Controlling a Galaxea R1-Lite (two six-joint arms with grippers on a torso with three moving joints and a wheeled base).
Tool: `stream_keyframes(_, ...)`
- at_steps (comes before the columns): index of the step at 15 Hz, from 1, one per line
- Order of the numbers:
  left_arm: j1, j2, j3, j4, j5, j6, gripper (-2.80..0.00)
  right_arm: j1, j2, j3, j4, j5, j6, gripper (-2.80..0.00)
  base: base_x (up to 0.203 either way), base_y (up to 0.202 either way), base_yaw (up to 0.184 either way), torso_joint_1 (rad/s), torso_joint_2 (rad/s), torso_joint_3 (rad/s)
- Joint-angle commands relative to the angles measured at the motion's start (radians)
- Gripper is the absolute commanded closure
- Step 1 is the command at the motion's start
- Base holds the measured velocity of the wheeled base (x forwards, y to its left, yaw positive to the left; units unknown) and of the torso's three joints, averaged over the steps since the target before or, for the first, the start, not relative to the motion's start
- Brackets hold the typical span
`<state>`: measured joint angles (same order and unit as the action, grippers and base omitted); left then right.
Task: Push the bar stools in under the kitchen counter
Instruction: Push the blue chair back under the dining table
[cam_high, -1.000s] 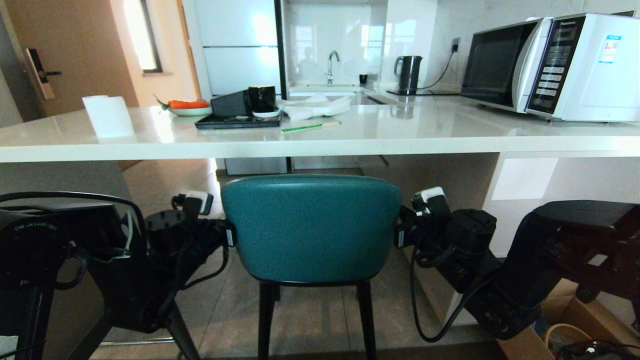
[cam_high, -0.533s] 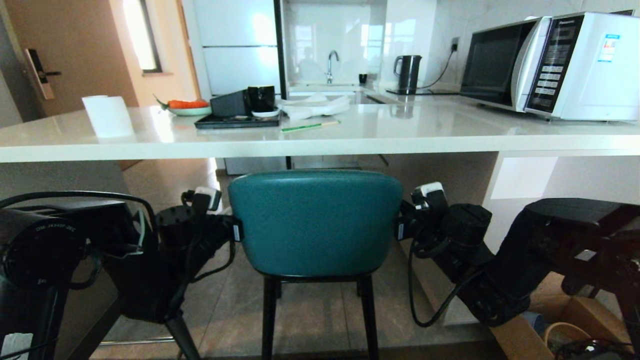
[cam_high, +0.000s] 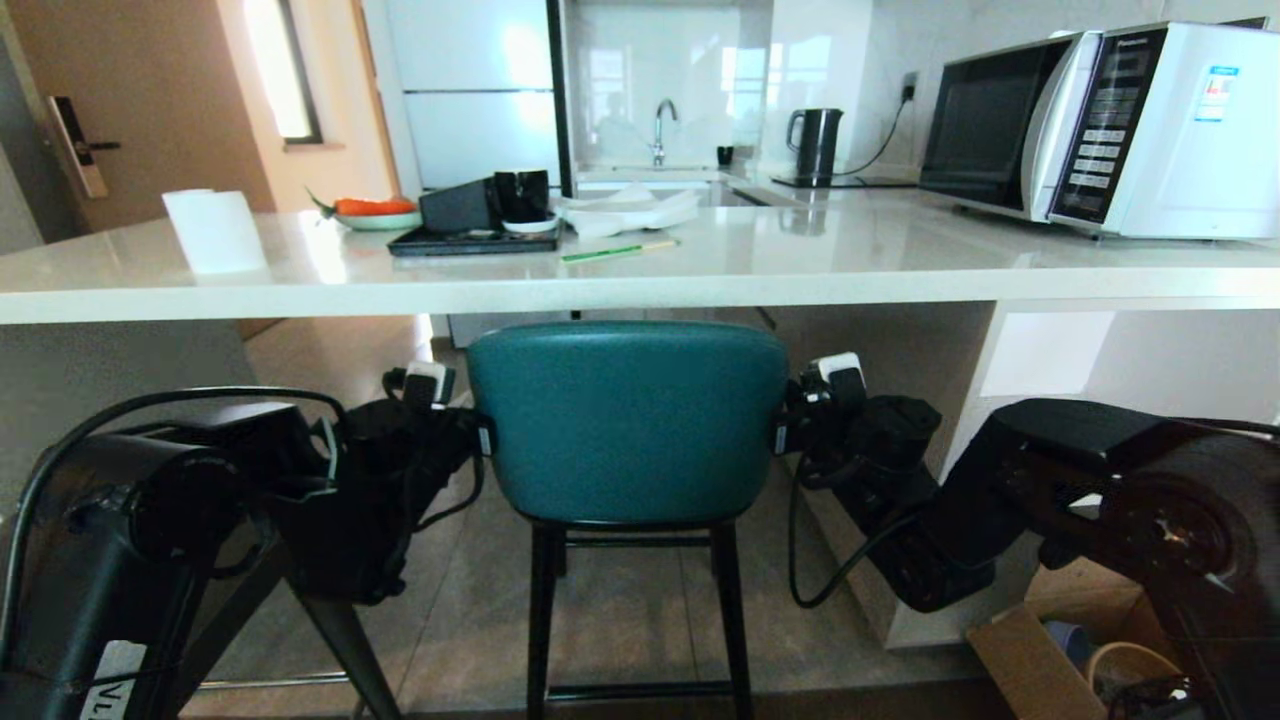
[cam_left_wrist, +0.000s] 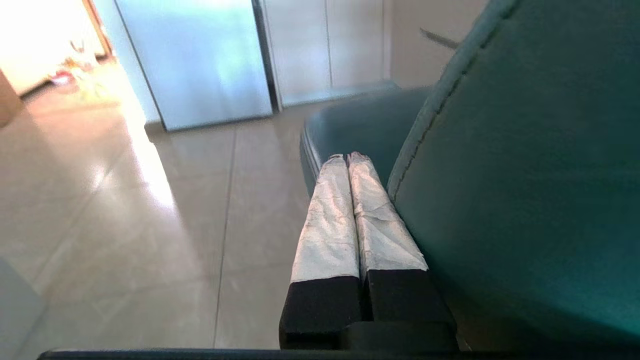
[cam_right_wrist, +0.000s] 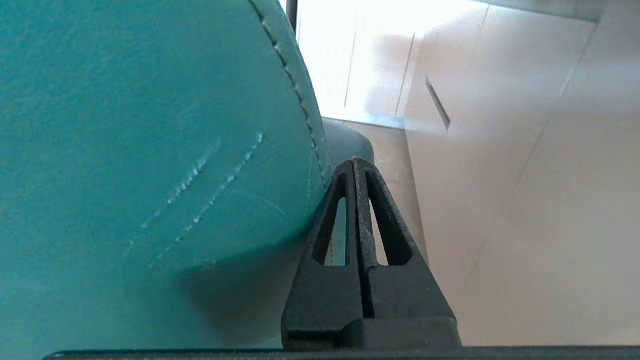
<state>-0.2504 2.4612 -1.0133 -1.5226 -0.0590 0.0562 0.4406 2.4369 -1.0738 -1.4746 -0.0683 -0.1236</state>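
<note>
teal stool (cam_high: 630, 425) nearer counter (cam_high: 640, 275) | left gripper (cam_left_wrist: 348, 159) – right gripper (cam_right_wrist: 354, 162) clenched empty, flanking backrest

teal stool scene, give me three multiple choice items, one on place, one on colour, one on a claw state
1. Where does the teal stool stand?
A. facing the kitchen counter, backrest just below its edge
B. on top of the counter
C. lying on the floor

2. What colour are the stool's legs?
A. white
B. black
C. red

3. How are the left claw and right claw set?
A. both wide open
B. both shut, one at each side of the backrest
C. one clamped on a leg

Answers: 1 A, the backrest top nearly meets the slab edge; 2 B, thin black legs show below the seat; 3 B, both wrist views show fingers pressed together beside the teal back.
</note>
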Motion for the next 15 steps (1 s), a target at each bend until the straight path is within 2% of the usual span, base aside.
stream_keyframes(1, 0.0, 0.042, -0.048, -0.007, 0.0, 0.003, 0.0, 0.004, 0.027, -0.028, 0.004, 0.003, -0.001, 0.0, 0.0, 0.0, 0.0, 0.0, 0.0, 0.0)
stream_keyframes(8, -0.032, 0.111, -0.29, 0.092, -0.002, 0.005, 0.0, -0.022, 0.094, -0.303, 0.136, -0.002, 0.001, 0.0, 0.0, 0.0, 0.0, 0.0, 0.0, 0.0)
stream_keyframes(11, -0.062, 0.133, -0.322, 0.107, -0.003, 0.005, 0.0, -0.07, 0.108, -0.334, 0.201, -0.031, -0.001, 0.0, 0.0, 0.0, 0.0, 0.0, 0.0, 0.0)
stream_keyframes(12, -0.07, 0.146, -0.345, 0.114, -0.002, 0.005, 0.0, -0.084, 0.111, -0.349, 0.207, -0.061, -0.002, 0.0, 0.0, 0.0, 0.0, 0.0, 0.0, 0.0)
stream_keyframes(15, -0.108, 0.15, -0.372, 0.14, 0.0, 0.005, 0.0, -0.1, 0.116, -0.345, 0.206, -0.085, -0.001, 0.0, 0.0, 0.0, 0.0, 0.0, 0.0, 0.0)
